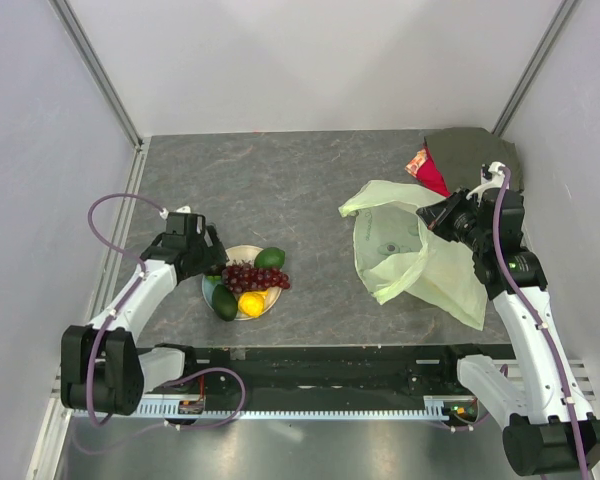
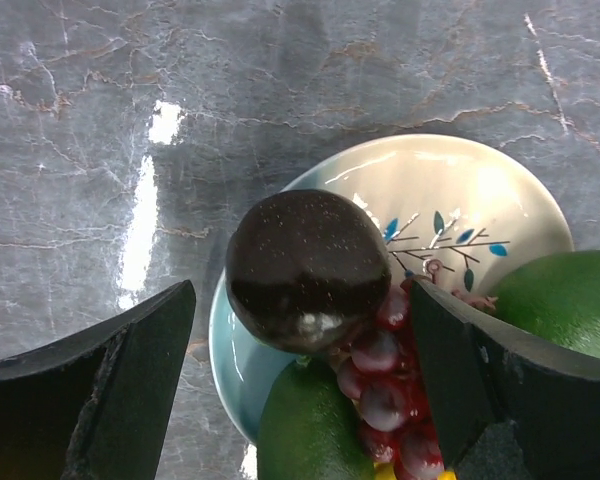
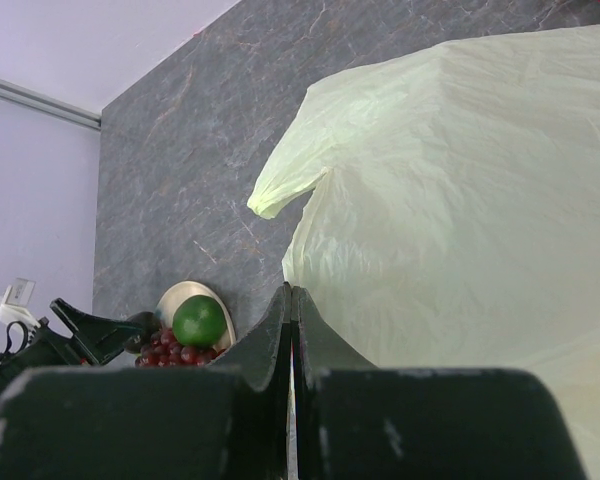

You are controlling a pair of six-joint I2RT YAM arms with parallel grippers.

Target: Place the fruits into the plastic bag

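Only partly seen from the left wrist: grape bunch [image 2: 380,385] and two green avocados [image 2: 565,300], cut off by the picture edge and the black fingers [image 2: 130,390]. Lemon [image 1: 251,303] just a yellow speck there. Sitting on the plate [image 2: 450,190] rim, dark round fruit [image 2: 305,265], right between the wide-apart jaws of the left gripper [image 2: 300,340], a gap on each side. Far off to the right, plastic bag [image 1: 420,255], its edge pinched in the tight-closed right gripper [image 3: 292,300].

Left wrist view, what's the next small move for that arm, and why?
Probably lower slightly and close the left gripper on the dark round fruit. Its jaws stand open on either side of that fruit, which sits at the edge of the plate beside the grapes, so a short squeeze should take it without much disturbing the rest.
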